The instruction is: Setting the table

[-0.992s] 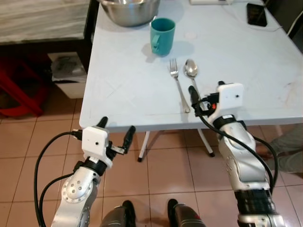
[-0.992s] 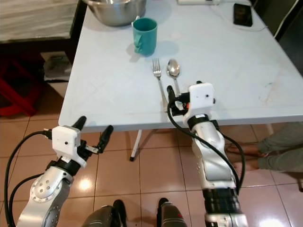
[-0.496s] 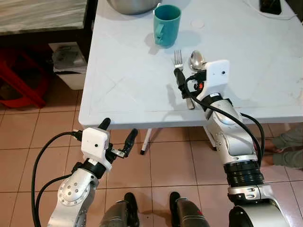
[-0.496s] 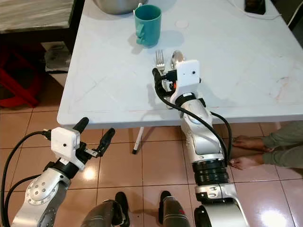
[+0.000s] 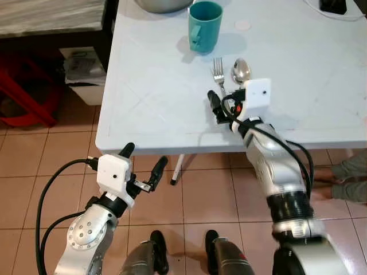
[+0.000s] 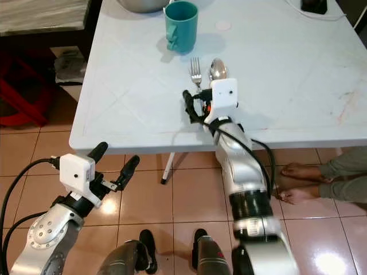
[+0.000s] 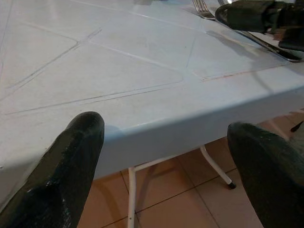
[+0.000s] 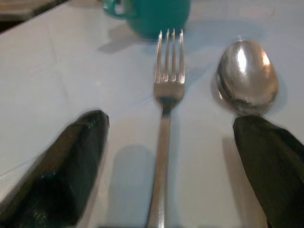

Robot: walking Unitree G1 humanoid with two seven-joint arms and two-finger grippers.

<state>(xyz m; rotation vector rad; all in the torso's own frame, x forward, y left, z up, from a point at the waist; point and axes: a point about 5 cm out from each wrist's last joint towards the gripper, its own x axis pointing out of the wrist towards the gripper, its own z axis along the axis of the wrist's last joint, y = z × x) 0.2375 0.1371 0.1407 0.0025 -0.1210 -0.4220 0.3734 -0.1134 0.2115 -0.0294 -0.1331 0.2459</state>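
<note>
Silver metal fork lies on the pale blue-white desk just beside a silver metal spoon at its 3 o'clock, teal ceramic mug at 12 o'clock. Right gripper spread wide over the fork handle, holding nothing. Left gripper wide open, empty, below the desk's near edge at 7 o'clock.

Polished metal fork and spoon (mirror-bright), matt pale table, glossy mug

fork, spoon, teal mug, spread fingers
</note>
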